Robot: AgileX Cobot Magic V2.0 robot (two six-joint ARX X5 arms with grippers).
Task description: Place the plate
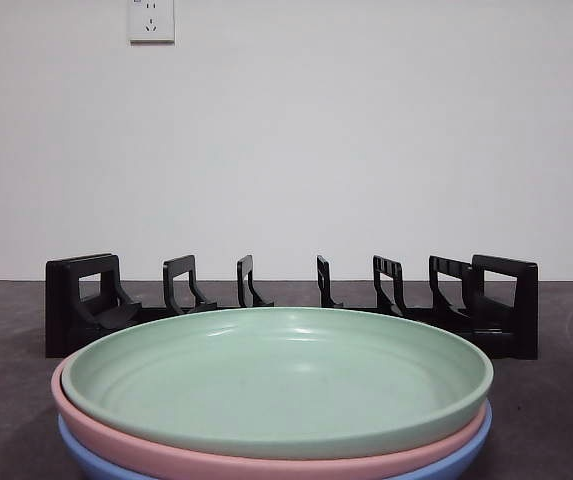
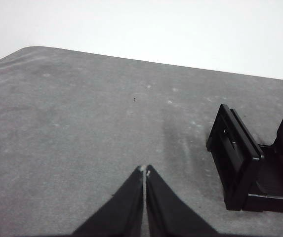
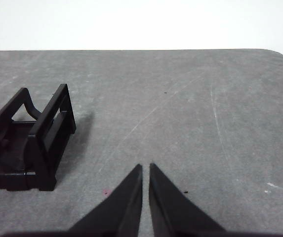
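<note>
L gripper: jaws closed, empty, over bare table, rack end near. 3 plates stacked up front: green plate on pink on blue; 1 rack behind. R gripper: closed, empty.

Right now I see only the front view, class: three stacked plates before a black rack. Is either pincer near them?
Observer: No. The left pincer hangs over bare table, jaws shut, holding nothing.
Operator: And the right one?
Observer: The right pincer also hangs over bare table, jaws nearly together, holding nothing.
Operator: Where is the rack from each?
Observer: Each wrist view shows one end of the rack off to the side, apart from the pincer.
</note>
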